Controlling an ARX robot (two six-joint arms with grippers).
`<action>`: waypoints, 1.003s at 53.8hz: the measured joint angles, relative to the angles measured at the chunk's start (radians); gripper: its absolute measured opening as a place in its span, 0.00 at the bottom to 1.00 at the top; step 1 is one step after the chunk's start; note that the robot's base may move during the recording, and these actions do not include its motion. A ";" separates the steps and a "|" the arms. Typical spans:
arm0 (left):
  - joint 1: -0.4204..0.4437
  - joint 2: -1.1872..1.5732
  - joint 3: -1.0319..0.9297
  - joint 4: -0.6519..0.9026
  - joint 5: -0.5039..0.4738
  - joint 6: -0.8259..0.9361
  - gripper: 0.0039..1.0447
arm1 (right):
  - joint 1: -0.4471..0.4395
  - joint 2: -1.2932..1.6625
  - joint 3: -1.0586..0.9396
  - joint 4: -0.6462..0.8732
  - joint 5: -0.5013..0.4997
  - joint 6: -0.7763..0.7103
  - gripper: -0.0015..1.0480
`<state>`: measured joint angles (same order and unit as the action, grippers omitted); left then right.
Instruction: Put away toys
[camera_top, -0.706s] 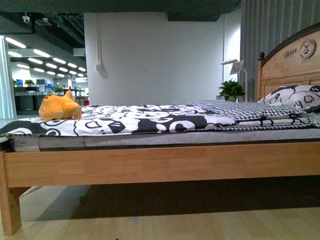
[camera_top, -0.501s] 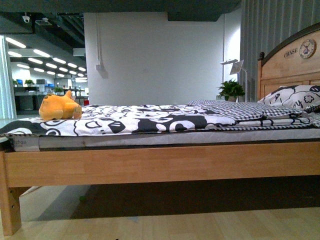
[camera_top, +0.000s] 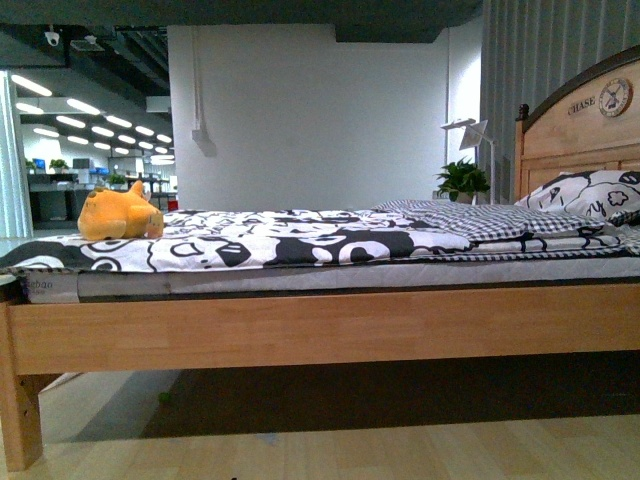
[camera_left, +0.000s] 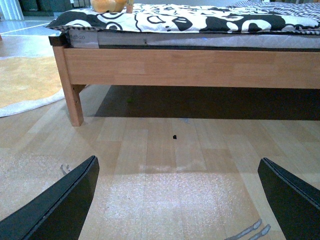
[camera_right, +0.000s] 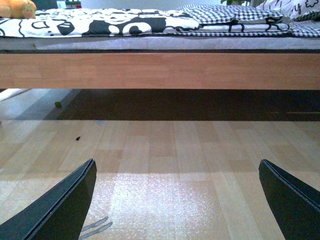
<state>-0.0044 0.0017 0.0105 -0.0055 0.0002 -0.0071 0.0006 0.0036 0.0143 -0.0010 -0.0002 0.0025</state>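
well, my left claw (camera_left: 177, 167) and right claw (camera_right: 177, 167) are both released, jaws spread wide above the wood floor (camera_left: 165, 145). the orange plush toy (camera_top: 118, 215) lies on the patterned quilt (camera_top: 300, 243) at the bed (camera_top: 320, 325) end, around nine o'clock in my front view, well apart from me.

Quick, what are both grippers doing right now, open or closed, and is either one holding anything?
Left gripper: open, holding nothing.
Right gripper: open, holding nothing.
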 joint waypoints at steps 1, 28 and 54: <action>0.000 0.000 0.000 0.000 0.000 0.000 0.94 | 0.000 0.000 0.000 0.000 0.000 0.000 0.94; 0.000 0.000 0.000 0.000 0.000 0.000 0.94 | 0.000 0.000 0.000 0.000 0.000 0.000 0.94; 0.000 0.000 0.000 0.000 0.000 0.000 0.94 | 0.000 0.000 0.000 0.000 0.000 0.000 0.94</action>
<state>-0.0044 0.0017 0.0109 -0.0055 0.0002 -0.0074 0.0006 0.0036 0.0143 -0.0010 -0.0002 0.0025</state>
